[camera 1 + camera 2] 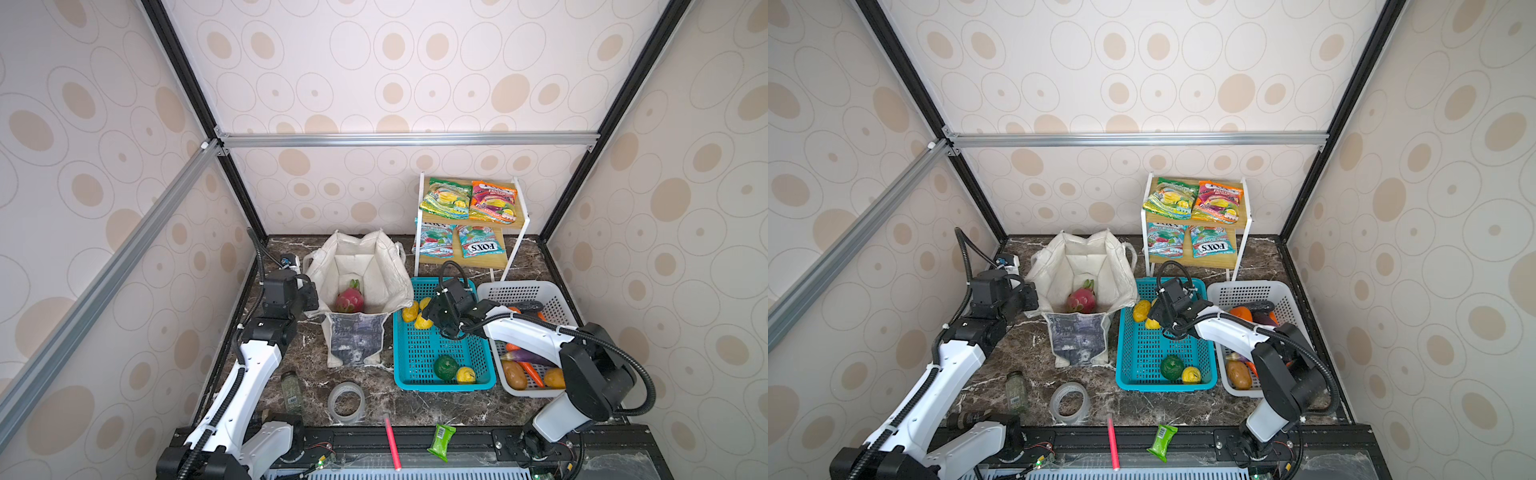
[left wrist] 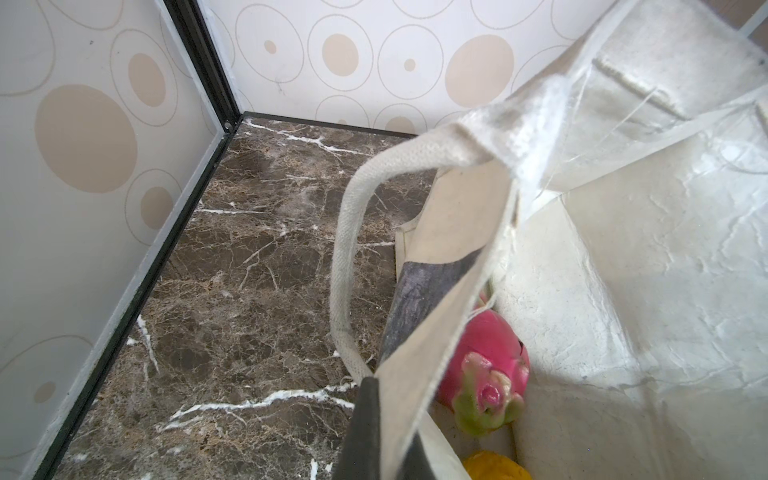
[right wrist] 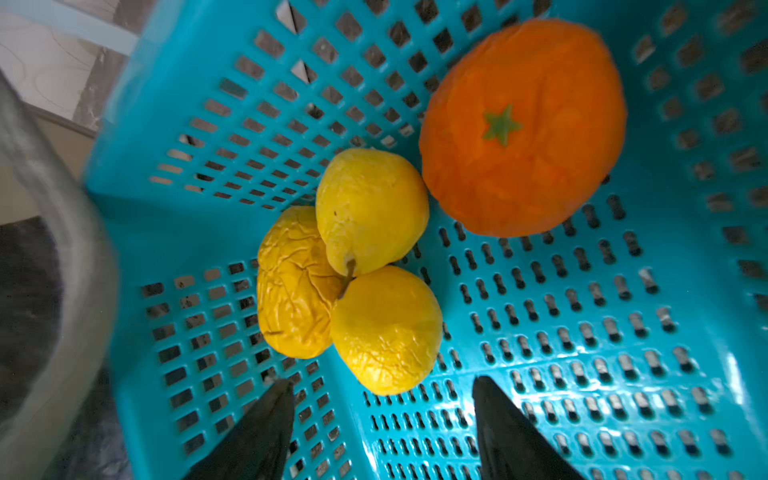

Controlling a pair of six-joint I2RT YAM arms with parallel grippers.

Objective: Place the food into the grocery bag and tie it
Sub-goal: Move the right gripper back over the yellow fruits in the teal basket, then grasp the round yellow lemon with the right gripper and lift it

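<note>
The grocery bag [image 1: 357,340] [image 1: 1079,336] stands open on the marble top, with a pink dragon fruit [image 1: 349,301] [image 2: 486,365] and a yellow fruit [image 2: 494,467] inside. My left gripper [image 1: 311,297] [image 2: 390,415] is shut on the bag's left rim, with the fabric pinched between its fingers. My right gripper [image 1: 430,316] [image 3: 382,386] hangs open inside the teal basket [image 1: 440,382]. Its fingertips are just short of three yellow fruits [image 3: 386,328] clustered beside an orange fruit [image 3: 523,124]. Green and orange snack packets [image 1: 469,199] lie on the shelf top.
A white basket [image 1: 523,291] of vegetables stands right of the teal one. FOX'S packets [image 1: 480,247] lie on the lower shelf. A tape roll [image 1: 346,402], jar [image 1: 292,392], red pen [image 1: 390,442] and green wrapper [image 1: 441,441] lie near the front edge.
</note>
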